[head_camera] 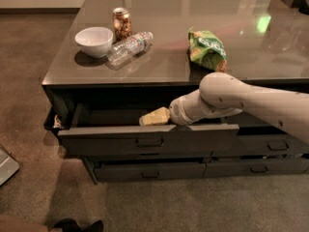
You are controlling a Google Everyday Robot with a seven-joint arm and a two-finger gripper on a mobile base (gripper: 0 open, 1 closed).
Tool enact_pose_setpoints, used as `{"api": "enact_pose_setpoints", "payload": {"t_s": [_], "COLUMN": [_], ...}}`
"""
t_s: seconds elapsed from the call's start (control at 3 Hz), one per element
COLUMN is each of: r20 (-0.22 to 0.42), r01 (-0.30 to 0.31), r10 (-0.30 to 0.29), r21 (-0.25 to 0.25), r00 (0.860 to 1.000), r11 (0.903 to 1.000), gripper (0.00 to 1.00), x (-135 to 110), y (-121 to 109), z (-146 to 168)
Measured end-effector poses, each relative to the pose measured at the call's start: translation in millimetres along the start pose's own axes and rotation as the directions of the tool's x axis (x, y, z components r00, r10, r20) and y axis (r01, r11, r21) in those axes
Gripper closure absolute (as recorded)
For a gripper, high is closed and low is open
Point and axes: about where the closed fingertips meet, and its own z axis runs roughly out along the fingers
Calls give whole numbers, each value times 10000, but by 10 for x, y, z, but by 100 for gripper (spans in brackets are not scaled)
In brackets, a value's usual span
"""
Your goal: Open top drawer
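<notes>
Beneath the glossy grey tabletop (159,71): wide dark grey top drawer (106,140), pulled partly out, small rectangular loop handle (149,141) centred. Cream-coloured gripper (155,116) just behind its front panel's upper edge, holding nothing; whether it is open or closed cannot be told. On top: white bowl (94,41), clear plastic bottle (129,47) lying flat, green snack bag (207,50)

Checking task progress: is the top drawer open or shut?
Open: the top drawer front stands out from the table, its inside showing. The gripper sits just behind its front.
</notes>
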Motion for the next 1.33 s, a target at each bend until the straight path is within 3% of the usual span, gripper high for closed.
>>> {"api": "enact_pose_setpoints", "payload": {"t_s": [0.33, 0.67, 1.0, 1.33], "r20": [-913, -2175, -3183, -3981], "r01": [-160, -203, -62, 229], "r10": [190, 347, 269, -140], "r21": [327, 681, 658, 176], "r00": [9956, 9754, 9476, 9172], "r11": [9993, 9975, 9978, 9996], "gripper": [10, 14, 23, 41], "x": [150, 321, 441, 526], "y": [-51, -102, -131, -118], "z": [-79, -211, -323, -411]}}
